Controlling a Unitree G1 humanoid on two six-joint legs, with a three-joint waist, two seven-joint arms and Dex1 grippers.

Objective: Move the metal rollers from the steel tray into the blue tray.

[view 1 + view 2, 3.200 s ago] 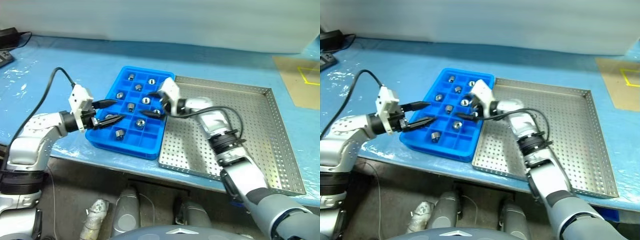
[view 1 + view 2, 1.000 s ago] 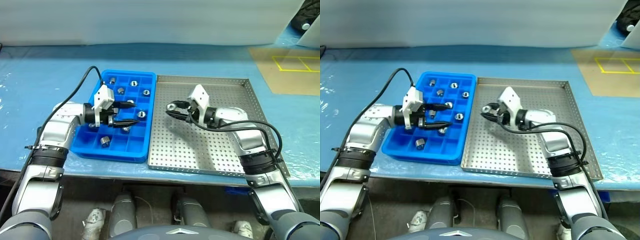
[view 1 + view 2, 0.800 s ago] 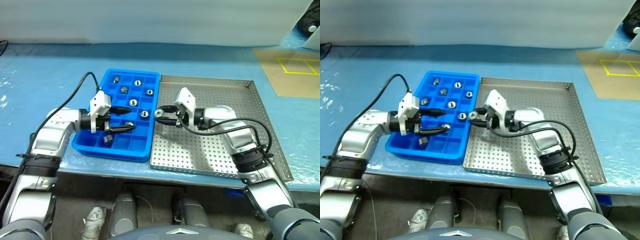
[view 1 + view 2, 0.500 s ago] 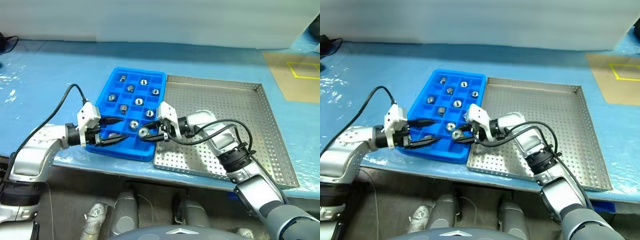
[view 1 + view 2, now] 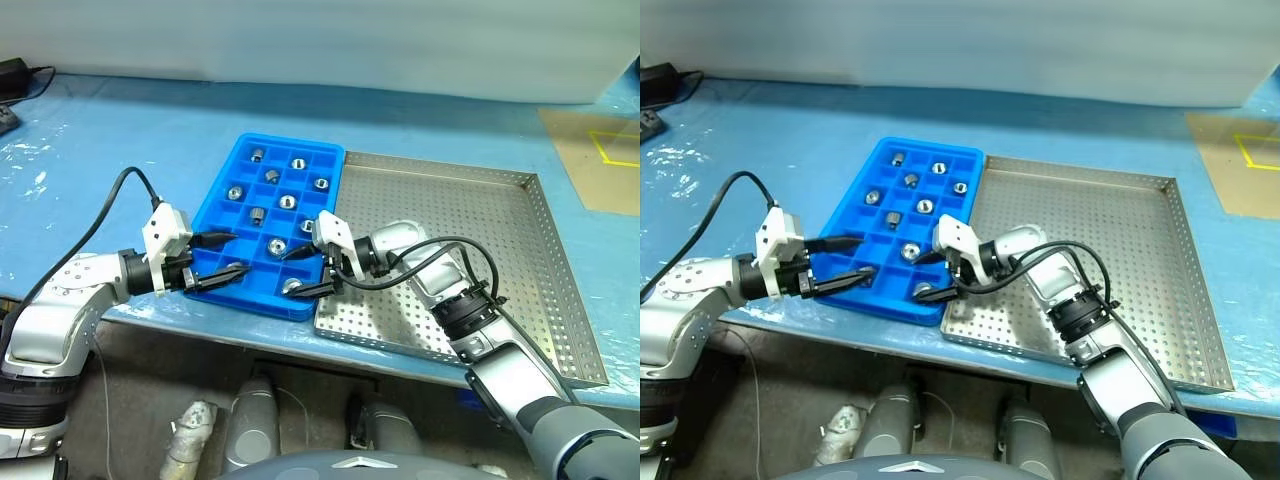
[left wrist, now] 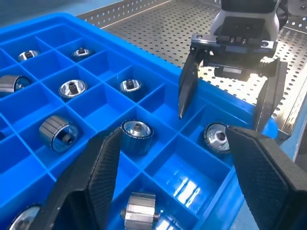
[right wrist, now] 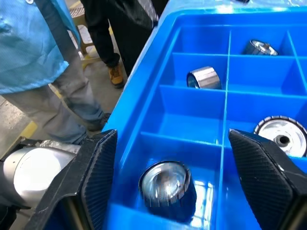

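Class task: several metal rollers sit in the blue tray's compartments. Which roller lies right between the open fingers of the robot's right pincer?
The roller in the blue tray's corner compartment nearest the steel tray and the robot. The right pincer straddles it with open fingers; the others lie farther in.

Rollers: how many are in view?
11 rollers, all in blue tray compartments: nine across the far rows, two in the near row. Some may be hidden.

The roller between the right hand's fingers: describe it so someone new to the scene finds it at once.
Start at the blue tray, left of the steel tray. In its row nearest the robot, the corner compartment beside the steel tray holds one metal roller. It alone lies between the open fingers of the right hand.
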